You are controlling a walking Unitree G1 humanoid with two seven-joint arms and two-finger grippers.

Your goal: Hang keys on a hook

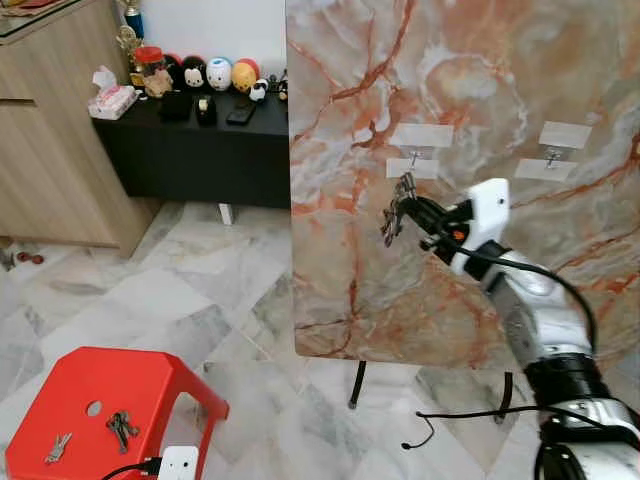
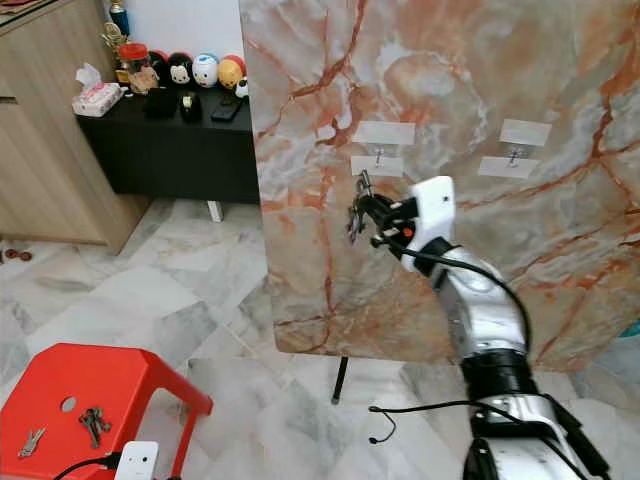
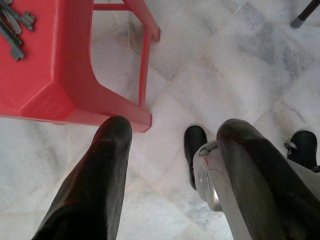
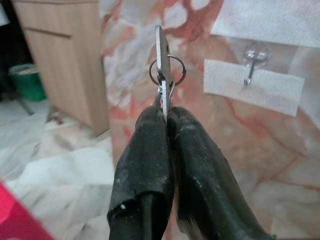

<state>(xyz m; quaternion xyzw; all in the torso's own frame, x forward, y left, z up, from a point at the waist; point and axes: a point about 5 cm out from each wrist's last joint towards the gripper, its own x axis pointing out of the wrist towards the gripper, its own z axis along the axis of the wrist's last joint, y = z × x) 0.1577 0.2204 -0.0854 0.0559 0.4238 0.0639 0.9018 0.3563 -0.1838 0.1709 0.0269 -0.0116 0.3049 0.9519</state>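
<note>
Hanging idle over the floor by the red stool (image 1: 95, 400), the left gripper (image 3: 170, 175) has its fingers spread apart; farther out, the right gripper (image 4: 167, 125) is clamped on the keys (image 4: 162, 60), ring uppermost, just short of the near hook (image 4: 250, 70) on the marble board (image 1: 480, 90); likely risk: the ring sits off to one side of the hook, so a straight push would strike the board, not thread.

no words or numbers to read anywhere, none on the marble board (image 1: 480, 120), none on the red stool (image 1: 100, 400), none on the toys (image 1: 215, 73)
</note>
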